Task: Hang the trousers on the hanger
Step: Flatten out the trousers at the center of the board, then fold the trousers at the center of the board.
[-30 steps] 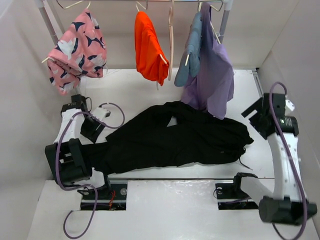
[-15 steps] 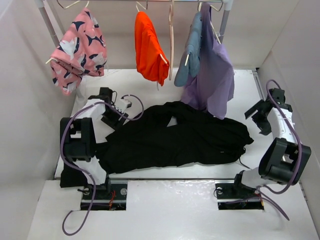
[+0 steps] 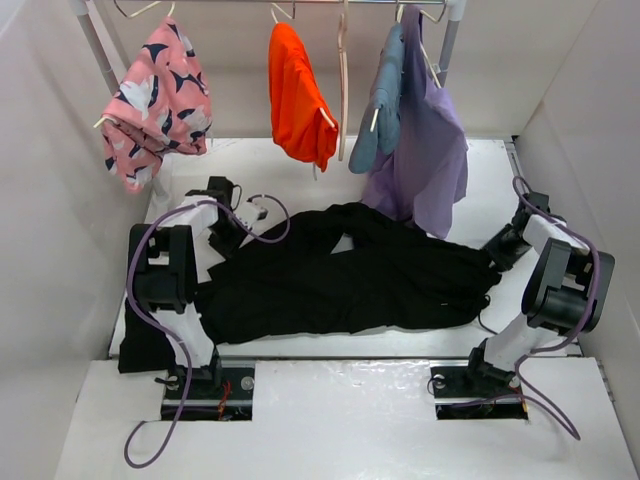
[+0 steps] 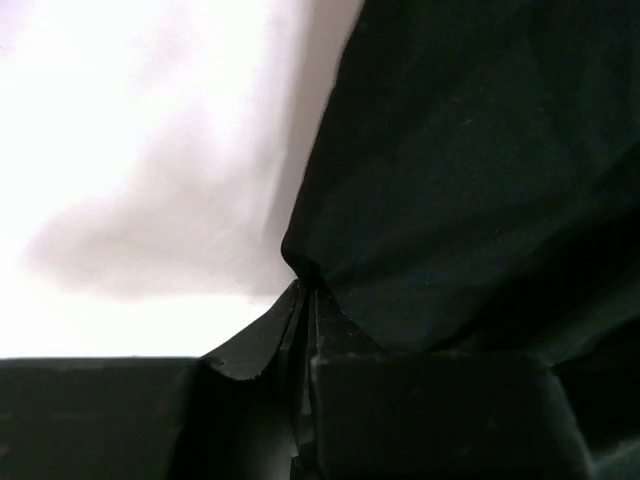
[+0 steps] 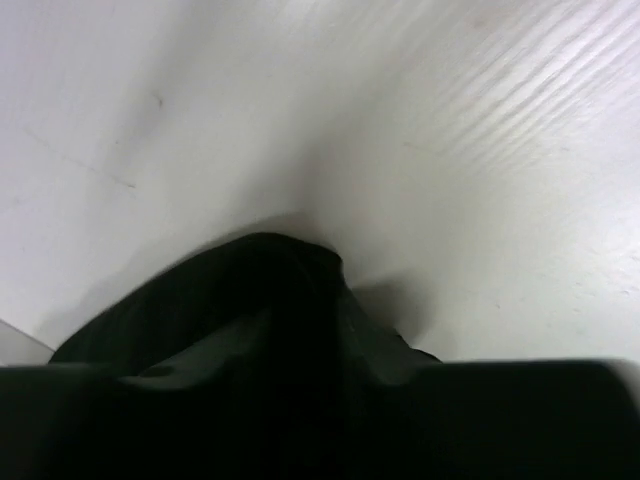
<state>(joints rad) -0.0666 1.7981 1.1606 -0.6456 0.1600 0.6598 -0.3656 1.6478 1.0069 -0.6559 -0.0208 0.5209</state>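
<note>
Looking from above, the trousers (image 3: 360, 280) lie crumpled on the table (image 3: 290, 185). Their long axis runs left to right, with the left end lying nearer the arms' bases; which end is the waist I cannot tell. The left gripper (image 3: 233, 238) sits at the far-left edge of the cloth and the right gripper (image 3: 500, 247) at its right end. The hanger (image 3: 342, 90) hangs edge-on at the back, well apart from the trousers, between an orange garment (image 3: 298, 95) and a blue garment (image 3: 380, 110). In the left wrist view the jaws are pinched shut on a thin nip of black fabric, right at its edge. The likely trouble is that so slight a bite slips out once the weight of the cloth comes on it. The right wrist view is blurred: a hump of black fabric lies at the fingers over bare table, but whether the jaws are closed on it I cannot tell. If they miss, a lift would raise one end only, and the trousers would drag and bunch.
</note>
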